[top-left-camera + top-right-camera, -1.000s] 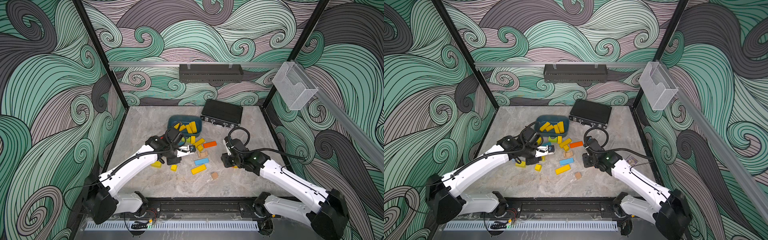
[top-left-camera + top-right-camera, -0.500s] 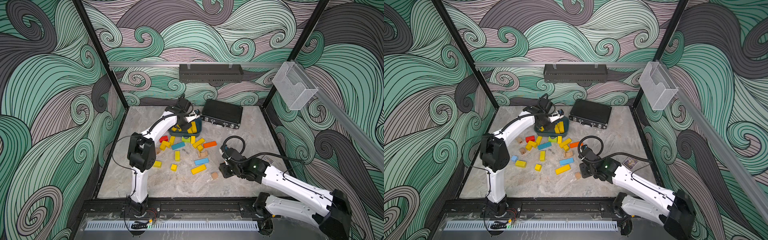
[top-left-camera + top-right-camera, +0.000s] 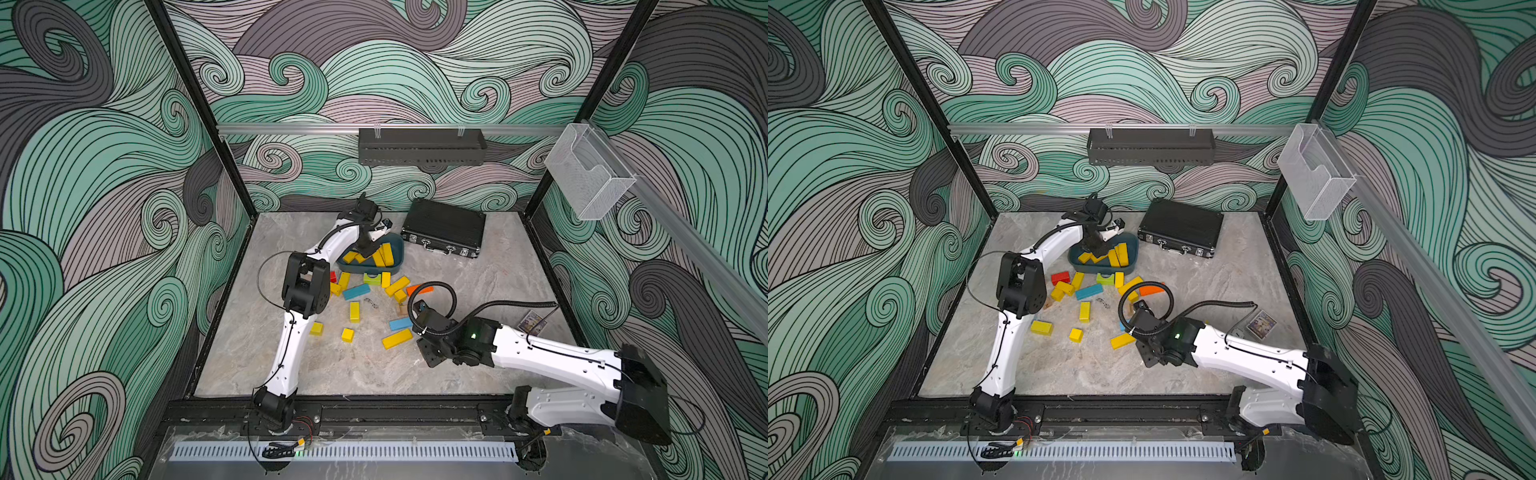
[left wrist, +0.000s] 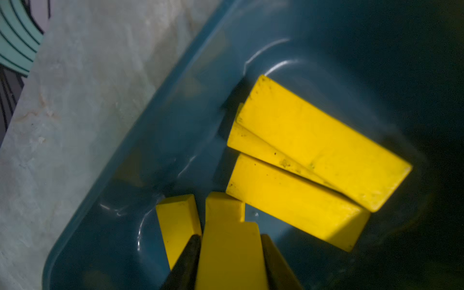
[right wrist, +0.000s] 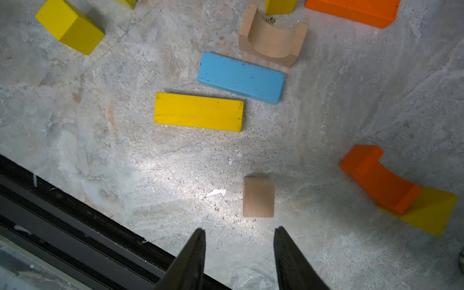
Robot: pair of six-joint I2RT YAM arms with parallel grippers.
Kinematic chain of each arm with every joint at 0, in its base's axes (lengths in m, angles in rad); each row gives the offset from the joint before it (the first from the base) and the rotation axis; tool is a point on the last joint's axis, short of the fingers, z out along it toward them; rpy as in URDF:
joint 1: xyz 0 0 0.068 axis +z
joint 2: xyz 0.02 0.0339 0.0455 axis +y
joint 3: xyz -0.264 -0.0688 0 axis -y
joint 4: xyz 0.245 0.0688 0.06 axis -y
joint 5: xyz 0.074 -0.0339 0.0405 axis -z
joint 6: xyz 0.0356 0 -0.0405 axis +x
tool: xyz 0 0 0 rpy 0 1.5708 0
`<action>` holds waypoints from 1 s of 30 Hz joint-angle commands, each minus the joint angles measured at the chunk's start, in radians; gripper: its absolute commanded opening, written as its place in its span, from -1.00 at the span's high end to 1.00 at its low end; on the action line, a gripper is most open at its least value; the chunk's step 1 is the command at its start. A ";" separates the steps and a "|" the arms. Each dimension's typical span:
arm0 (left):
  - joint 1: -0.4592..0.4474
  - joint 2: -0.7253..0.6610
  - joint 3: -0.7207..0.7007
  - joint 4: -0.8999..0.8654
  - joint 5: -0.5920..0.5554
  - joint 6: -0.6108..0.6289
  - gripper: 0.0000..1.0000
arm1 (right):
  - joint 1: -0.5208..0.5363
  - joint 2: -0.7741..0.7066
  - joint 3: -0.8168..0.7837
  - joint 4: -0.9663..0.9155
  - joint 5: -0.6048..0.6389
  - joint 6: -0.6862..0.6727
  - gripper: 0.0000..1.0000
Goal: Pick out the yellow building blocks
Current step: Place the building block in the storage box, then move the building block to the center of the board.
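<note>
L claw [image 4: 230,238] hangs inside the dark teal plastic tray [image 4: 150,120] at far centre of the grey marble-look tabletop [image 3: 498,291]. Its jaws stand either side of a short yellow block [image 4: 231,261], against its flanks; can't tell if they clamp it. Several yellow painted wooden building blocks [image 4: 313,140] lie in the tray w/ it, long bars overlapping. R claw [image 5: 239,229] hovers near-right of centre, jaws apart w/ nothing btwn, over bare tabletop, w/ a small plain-wood cuboid [image 5: 258,197] just past its tips. More yellow ones lie loose on the near side of the tray: a long yellow bar [image 5: 198,111] beside a light-blue bar [image 5: 241,77], a yellow wedge [image 5: 431,213] against an orange arch block [image 5: 379,178], others by a lime-green arch [image 3: 372,278]. Black hard case [image 3: 444,232] sits right of the tray.
</note>
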 commanded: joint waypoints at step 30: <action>0.017 -0.980 -0.496 -0.023 0.152 -0.207 -0.88 | -0.125 0.308 0.097 0.238 -0.138 0.016 -0.32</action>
